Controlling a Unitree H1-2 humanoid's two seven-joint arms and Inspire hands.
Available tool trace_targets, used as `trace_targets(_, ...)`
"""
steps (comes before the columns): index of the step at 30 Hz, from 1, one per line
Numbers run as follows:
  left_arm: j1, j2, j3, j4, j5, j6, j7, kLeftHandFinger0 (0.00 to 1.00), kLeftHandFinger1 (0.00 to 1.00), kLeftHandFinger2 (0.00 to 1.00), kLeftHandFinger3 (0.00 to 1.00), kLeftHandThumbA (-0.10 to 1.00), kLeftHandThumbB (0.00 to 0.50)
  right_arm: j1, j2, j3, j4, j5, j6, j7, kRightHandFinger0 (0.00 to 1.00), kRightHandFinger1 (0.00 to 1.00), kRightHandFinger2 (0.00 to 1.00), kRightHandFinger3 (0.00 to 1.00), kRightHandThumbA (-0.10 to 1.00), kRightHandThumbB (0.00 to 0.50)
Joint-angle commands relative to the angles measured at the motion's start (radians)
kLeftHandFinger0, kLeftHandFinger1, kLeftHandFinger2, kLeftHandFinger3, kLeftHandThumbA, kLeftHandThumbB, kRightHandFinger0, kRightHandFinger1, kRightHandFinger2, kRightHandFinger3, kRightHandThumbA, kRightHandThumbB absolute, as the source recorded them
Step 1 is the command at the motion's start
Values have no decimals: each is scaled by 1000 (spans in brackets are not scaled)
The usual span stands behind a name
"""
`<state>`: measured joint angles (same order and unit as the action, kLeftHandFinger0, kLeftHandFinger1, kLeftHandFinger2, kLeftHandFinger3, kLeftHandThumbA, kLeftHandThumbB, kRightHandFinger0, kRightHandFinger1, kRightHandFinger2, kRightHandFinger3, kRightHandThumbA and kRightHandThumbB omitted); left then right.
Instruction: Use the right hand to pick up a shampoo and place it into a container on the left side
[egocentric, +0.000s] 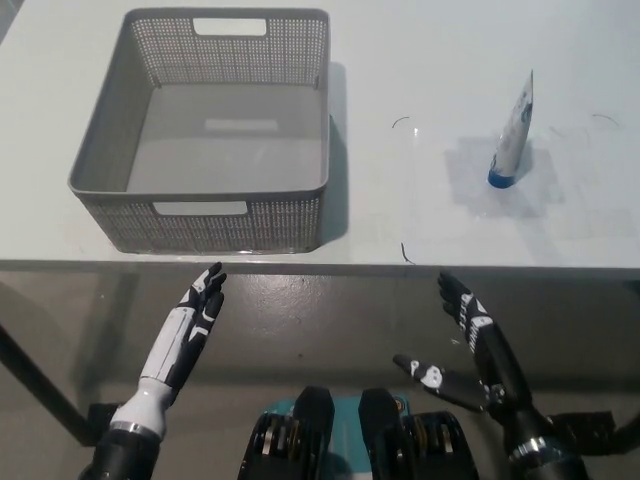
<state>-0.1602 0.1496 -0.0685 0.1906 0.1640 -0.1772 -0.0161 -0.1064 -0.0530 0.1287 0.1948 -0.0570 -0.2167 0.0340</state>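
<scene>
A white and blue shampoo tube (511, 135) stands upright on its blue cap at the right of the pale table (420, 60). A grey perforated basket (140, 215) with nothing in it sits on the table's left half. My black right hand (472, 345) hangs open below the table's front edge, well short of the tube and a little to its left. My white left hand (190, 335) rests open below the front edge, under the basket's near wall.
The table's front edge (330, 265) runs across the picture between both hands and the objects. A dark floor lies below it. Faint pen marks dot the tabletop near the tube.
</scene>
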Motion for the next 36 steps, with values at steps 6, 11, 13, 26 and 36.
trace_targets(6, 85, -1, -6, -128, -19, -21, -21, 1000, 1000, 1000, 1000, 1000, 208, 102, 23, -32, -172, 47, -118, -5, 1000, 1000, 1000, 1000, 863, 76)
trace_targets(11, 109, -8, -14, -151, -26, -30, -28, 1000, 1000, 1000, 1000, 1000, 218, 107, 45, -76, -223, 72, -168, -35, 1000, 1000, 1000, 1000, 805, 67)
trace_targets(13, 120, -11, -20, -159, -29, -31, -33, 1000, 1000, 1000, 1000, 1000, 213, 109, 53, -96, -249, 37, -182, -58, 1000, 1000, 1000, 1000, 831, 60)
trace_targets(26, 149, -13, -35, -157, -32, -48, -41, 1000, 1000, 1000, 1000, 1000, 205, -47, 54, -257, -373, -18, -113, -153, 1000, 1000, 1000, 1000, 869, 125)
trace_targets(36, 170, -20, -38, -142, -46, -54, -52, 1000, 1000, 1000, 1000, 1000, 192, -237, -27, -328, -174, 3, -38, -162, 1000, 1000, 1000, 1000, 824, 373)
